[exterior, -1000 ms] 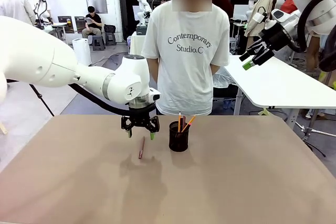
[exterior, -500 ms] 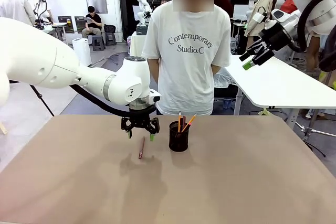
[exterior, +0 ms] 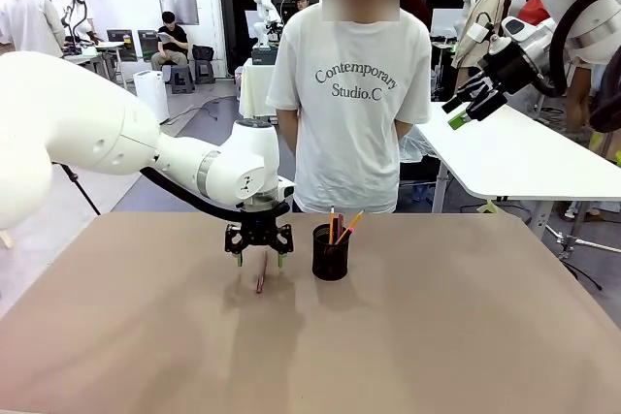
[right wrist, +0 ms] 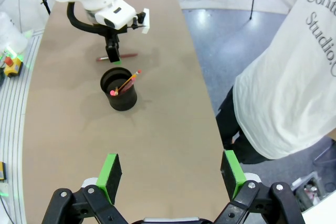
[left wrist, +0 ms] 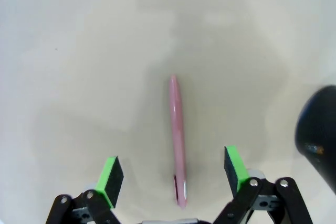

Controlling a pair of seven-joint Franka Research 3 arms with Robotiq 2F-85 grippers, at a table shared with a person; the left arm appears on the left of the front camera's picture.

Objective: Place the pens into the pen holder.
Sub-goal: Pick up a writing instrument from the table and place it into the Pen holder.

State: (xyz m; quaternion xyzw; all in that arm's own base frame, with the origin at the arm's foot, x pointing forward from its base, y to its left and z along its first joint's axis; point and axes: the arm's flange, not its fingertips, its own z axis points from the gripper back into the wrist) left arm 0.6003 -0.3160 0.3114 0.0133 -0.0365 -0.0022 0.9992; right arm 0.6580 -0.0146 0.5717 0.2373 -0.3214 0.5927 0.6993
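The left hand [exterior: 258, 259] is hovering with its fingers apart over the dark-red pen [exterior: 260, 283], which is lying on the surface [exterior: 437, 336] near its far edge. The pen holder [exterior: 330, 253] is standing just beside, holding three pens [exterior: 340, 227]. The right hand [exterior: 467, 104] is hanging high over the right edge, fingers apart, holding nothing.

The left gripper [left wrist: 173, 169] hangs over the pale table [left wrist: 79, 61] with its jaws spread wide, green pads [left wrist: 111, 176] at seven and five o'clock. Between them lies the dark-red pen [left wrist: 178, 140], running from the centre toward six o'clock, touching neither pad. At four o'clock, the pen holder's [left wrist: 319, 129] dark rim edges in.
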